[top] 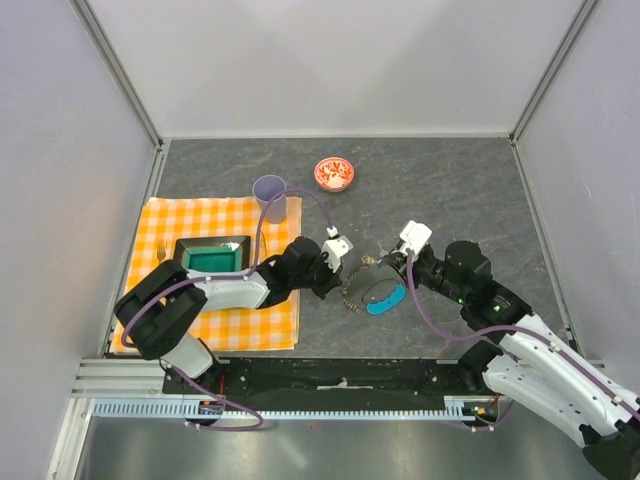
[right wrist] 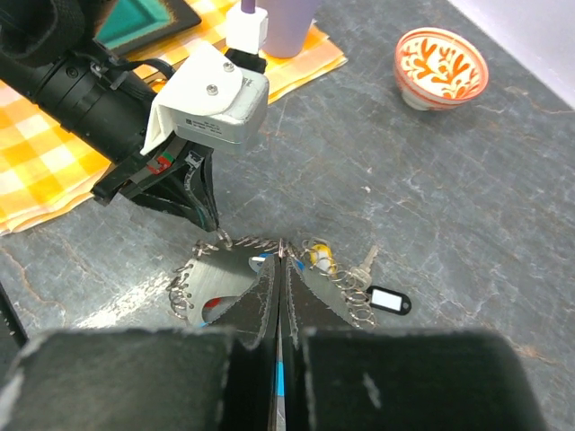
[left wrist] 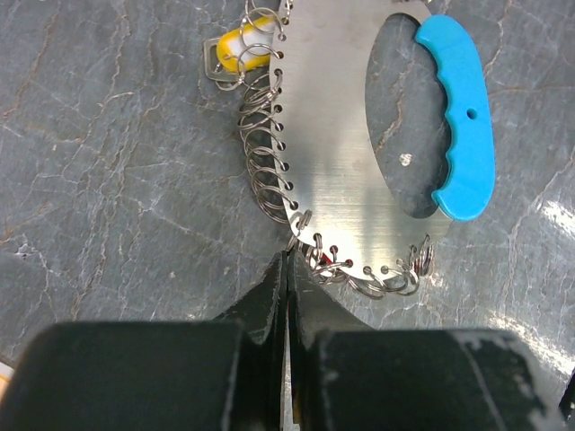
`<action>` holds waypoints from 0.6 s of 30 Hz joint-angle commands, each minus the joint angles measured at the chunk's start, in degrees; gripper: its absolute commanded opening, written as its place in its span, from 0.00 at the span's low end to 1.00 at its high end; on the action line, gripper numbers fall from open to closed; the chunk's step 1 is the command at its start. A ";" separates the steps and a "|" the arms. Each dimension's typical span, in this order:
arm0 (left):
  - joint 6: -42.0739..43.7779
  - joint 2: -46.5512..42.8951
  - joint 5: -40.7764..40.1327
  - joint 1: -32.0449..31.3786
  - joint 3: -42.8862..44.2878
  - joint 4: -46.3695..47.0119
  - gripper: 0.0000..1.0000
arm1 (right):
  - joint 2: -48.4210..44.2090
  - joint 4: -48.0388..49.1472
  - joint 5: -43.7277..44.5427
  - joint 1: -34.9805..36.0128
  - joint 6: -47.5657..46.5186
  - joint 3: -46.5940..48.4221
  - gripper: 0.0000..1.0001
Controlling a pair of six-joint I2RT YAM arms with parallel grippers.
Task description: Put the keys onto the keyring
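The keyring is a shiny metal plate (left wrist: 337, 171) edged with several wire rings (left wrist: 260, 135) and carrying a bright blue crescent fob (left wrist: 460, 126). It lies on the grey table between the arms (top: 362, 288). My left gripper (left wrist: 288, 259) is shut on a ring at the plate's near edge. My right gripper (right wrist: 281, 254) is shut in the air, well above the plate. A yellow-tagged key (left wrist: 244, 49) hangs at the rim. A bare metal key (right wrist: 367, 260) and a black-and-white tag (right wrist: 386, 300) lie by the plate. Something red (left wrist: 325, 260) shows under the plate.
A red-and-white bowl (top: 335, 173) stands at the back and a purple cup (top: 269, 190) on the corner of an orange checked cloth (top: 160, 225). A black tray with green inside (top: 212, 258) sits on the cloth. Frame posts and walls enclose the table.
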 commanded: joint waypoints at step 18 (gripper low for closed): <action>7.76 3.32 5.74 0.00 -1.55 7.16 0.09 | 7.65 -0.35 -3.54 0.28 -1.76 1.03 0.00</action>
